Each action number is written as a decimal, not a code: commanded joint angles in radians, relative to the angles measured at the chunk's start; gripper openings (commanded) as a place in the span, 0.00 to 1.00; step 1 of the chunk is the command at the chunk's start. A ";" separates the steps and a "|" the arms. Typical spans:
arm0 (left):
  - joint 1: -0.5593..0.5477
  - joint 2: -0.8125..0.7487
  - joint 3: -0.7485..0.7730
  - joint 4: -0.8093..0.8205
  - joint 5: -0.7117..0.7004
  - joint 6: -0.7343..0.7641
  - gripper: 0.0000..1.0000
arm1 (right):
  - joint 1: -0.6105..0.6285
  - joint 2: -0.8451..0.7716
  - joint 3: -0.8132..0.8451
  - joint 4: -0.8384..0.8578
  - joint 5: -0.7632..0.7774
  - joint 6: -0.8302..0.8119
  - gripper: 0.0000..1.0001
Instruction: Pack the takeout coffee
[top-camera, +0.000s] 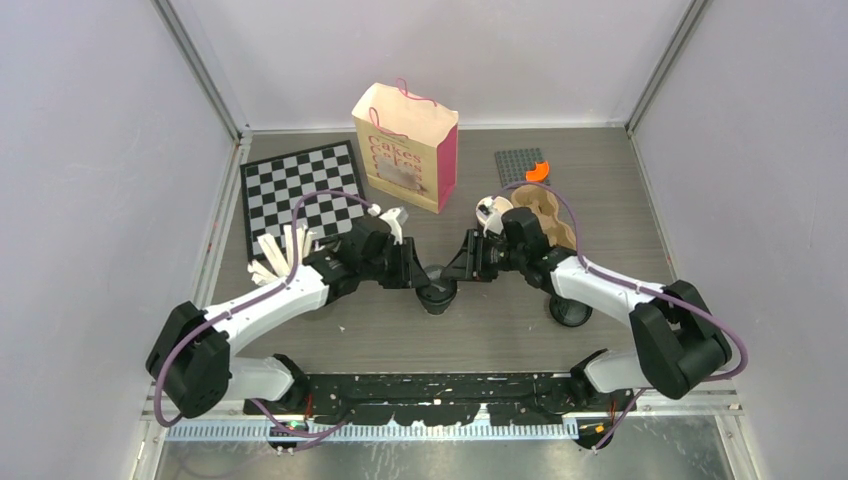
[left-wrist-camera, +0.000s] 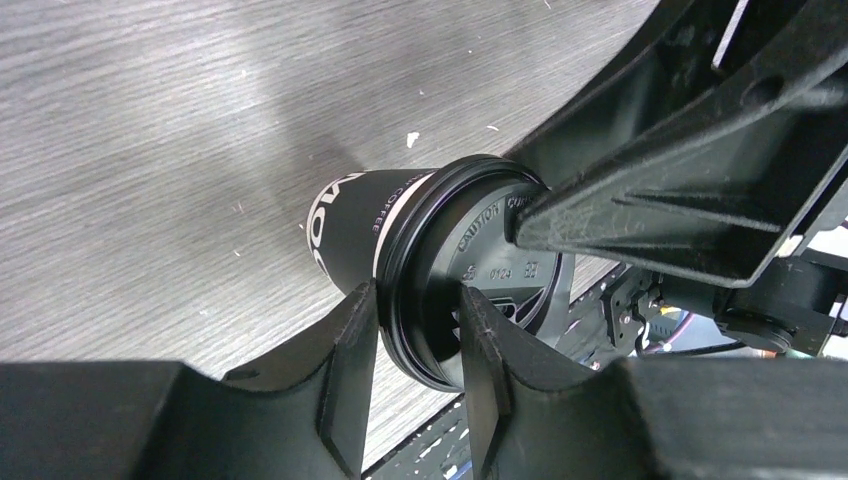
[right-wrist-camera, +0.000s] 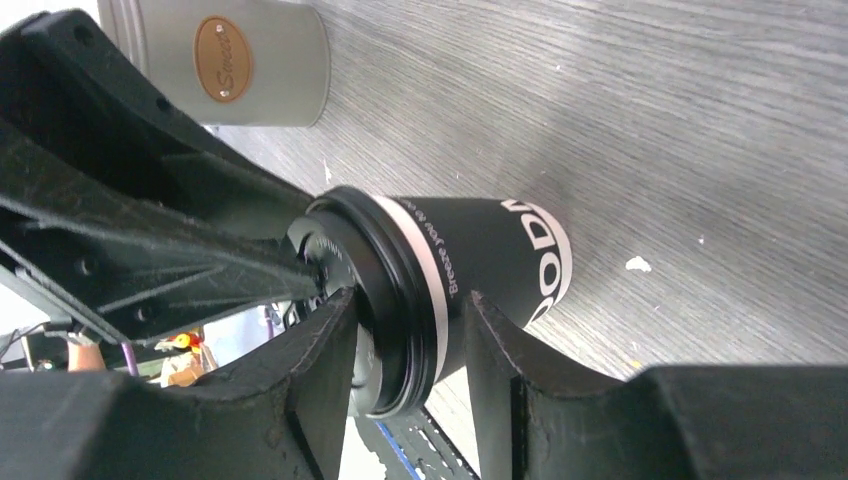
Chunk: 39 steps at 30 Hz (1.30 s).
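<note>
I'm reading CAUTION, raised in the black plastic of the lid (left-wrist-camera: 480, 270) on the coffee cup (left-wrist-camera: 350, 225); the small figures beside it are coming through as 0124. On the cup's sleeve big white letters are showing, DOD as far as I'm making out, and by the white band fine print is including COFFEE. Near the cup, a grey tin (right-wrist-camera: 290, 70) is wearing an oval brown badge (right-wrist-camera: 222, 58) saying Sweet. Farther behind the cup, the paper bag (top-camera: 405, 150) is repeating Cakes in pink.

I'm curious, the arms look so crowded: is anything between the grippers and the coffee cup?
Nothing visible does. The left gripper and the right gripper each straddle the lid of the cup.
</note>
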 joint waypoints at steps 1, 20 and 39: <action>-0.037 -0.027 -0.039 -0.111 -0.015 -0.018 0.37 | -0.011 0.035 0.065 -0.106 0.038 -0.090 0.48; -0.031 -0.122 0.077 -0.216 -0.129 0.106 0.68 | -0.011 -0.107 0.103 -0.296 0.036 -0.105 0.75; 0.018 0.041 0.186 -0.148 -0.012 0.264 0.59 | 0.095 -0.249 -0.081 -0.116 0.016 0.178 0.74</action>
